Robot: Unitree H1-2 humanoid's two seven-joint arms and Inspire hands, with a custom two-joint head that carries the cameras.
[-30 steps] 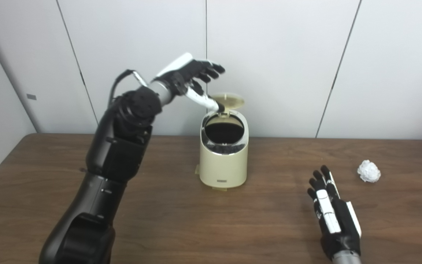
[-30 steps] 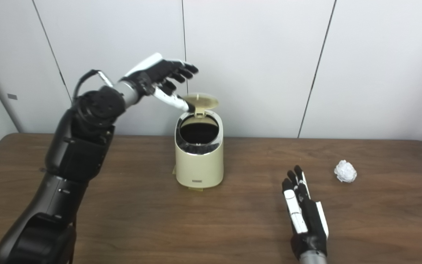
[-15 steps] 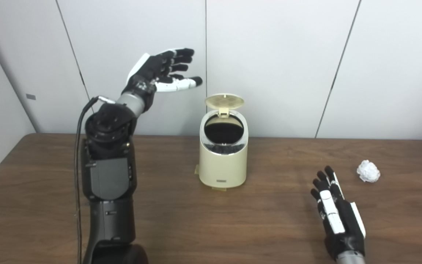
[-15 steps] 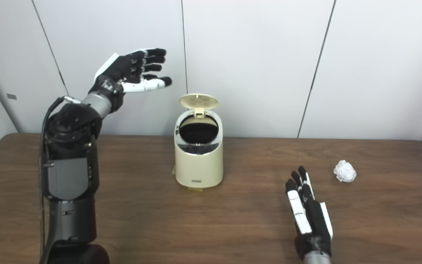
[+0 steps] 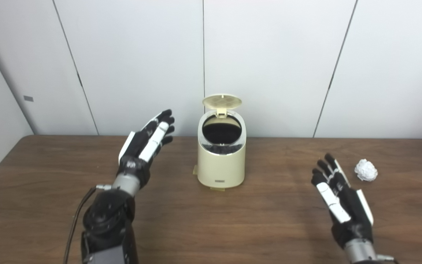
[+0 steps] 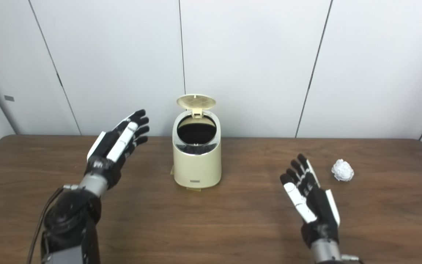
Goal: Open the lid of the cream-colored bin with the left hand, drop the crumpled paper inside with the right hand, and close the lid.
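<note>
bin (image 5: 221, 157): mid-table (image 5: 211, 227), near the wall; lid (image 5: 222, 101) upright behind its opening
paper (image 5: 366, 170): right of bin, well apart
left hand (image 5: 145, 144): left of bin
right hand (image 5: 341, 200): between bin and paper, nearer the front

Dark wood tabletop (image 5: 181, 227) carries 2 things: cream bin (image 5: 221, 161) at center back, crumpled paper (image 5: 365, 170) well apart, right.
</note>
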